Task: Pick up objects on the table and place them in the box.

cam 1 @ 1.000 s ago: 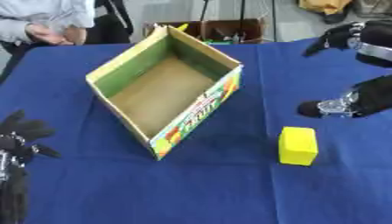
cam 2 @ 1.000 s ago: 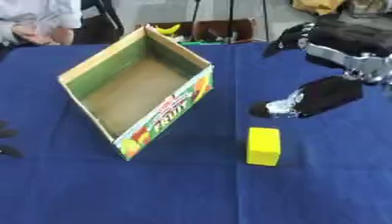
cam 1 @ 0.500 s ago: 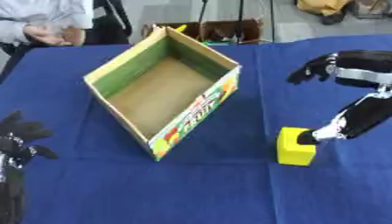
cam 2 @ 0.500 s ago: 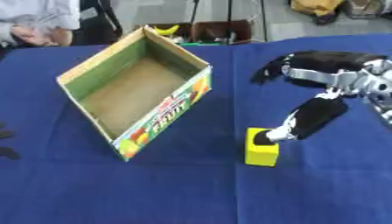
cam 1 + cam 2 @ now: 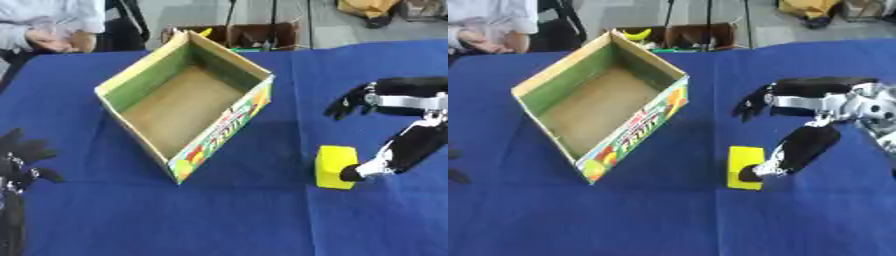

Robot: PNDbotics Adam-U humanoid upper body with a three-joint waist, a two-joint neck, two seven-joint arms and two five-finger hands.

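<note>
A yellow block (image 5: 334,165) lies on the blue tablecloth, right of the box. The open cardboard box (image 5: 186,102) has green inner walls, a fruit print on its near side, and nothing inside. My right hand (image 5: 801,145) hangs over the block's right side. Its thumb tip hovers over the block's right edge, while its fingers (image 5: 751,103) reach out above the cloth beyond the block, apart from it. The hand is open and nothing is held. My left hand (image 5: 19,159) rests open at the lower left, fingers up.
The blue table (image 5: 262,220) runs to the far edge, where a person's clasped hands (image 5: 51,40) rest near the left corner. Behind the table stands a brown crate (image 5: 697,35) with a banana (image 5: 636,34).
My right hand has come down and leftward from the upper right to the yellow block, and its thumb now hovers over the block. The block, box and left hand stayed put.
</note>
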